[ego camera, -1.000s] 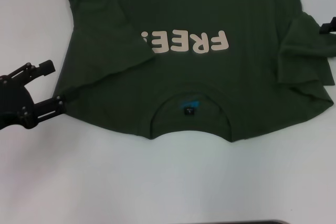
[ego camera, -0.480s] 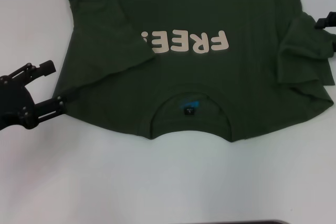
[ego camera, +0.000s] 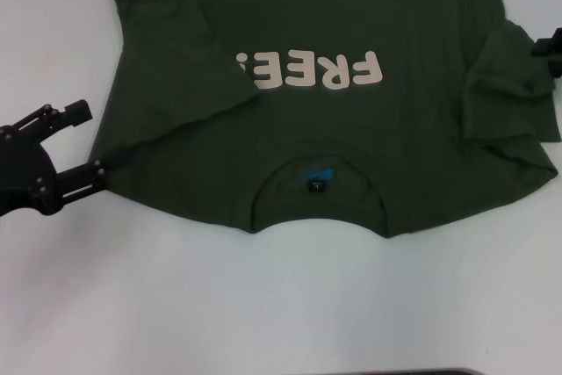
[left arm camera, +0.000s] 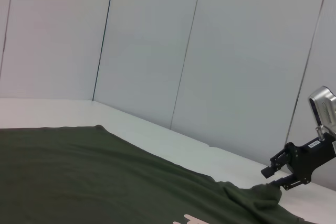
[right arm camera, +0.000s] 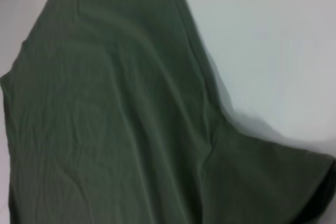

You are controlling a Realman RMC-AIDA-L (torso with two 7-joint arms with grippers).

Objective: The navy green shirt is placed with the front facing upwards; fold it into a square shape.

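Note:
The navy green shirt (ego camera: pixel 351 147) lies face up on the white table, collar toward me, with cream lettering (ego camera: pixel 320 70) and a neck label (ego camera: pixel 315 185). Its left sleeve (ego camera: pixel 176 76) is folded in over the chest and covers the end of the lettering. The right sleeve (ego camera: pixel 509 85) lies bunched and folded inward. My left gripper (ego camera: pixel 86 142) is open beside the shirt's left shoulder edge, its lower finger over that edge. My right gripper (ego camera: pixel 551 46) sits at the right sleeve. In the left wrist view the right gripper (left arm camera: pixel 274 178) is partly open at the bunched cloth. The right wrist view shows shirt fabric (right arm camera: pixel 115 119) and the white table.
The bare white table (ego camera: pixel 263 305) stretches in front of the collar and along both sides of the shirt. A dark edge (ego camera: pixel 413 371) shows at the table's near rim. A pale panelled wall (left arm camera: pixel 157 51) stands behind the table.
My right gripper shifted slightly by the right sleeve and came back to about the same place. The left gripper and the shirt have stayed put, except that the right sleeve shifted a little.

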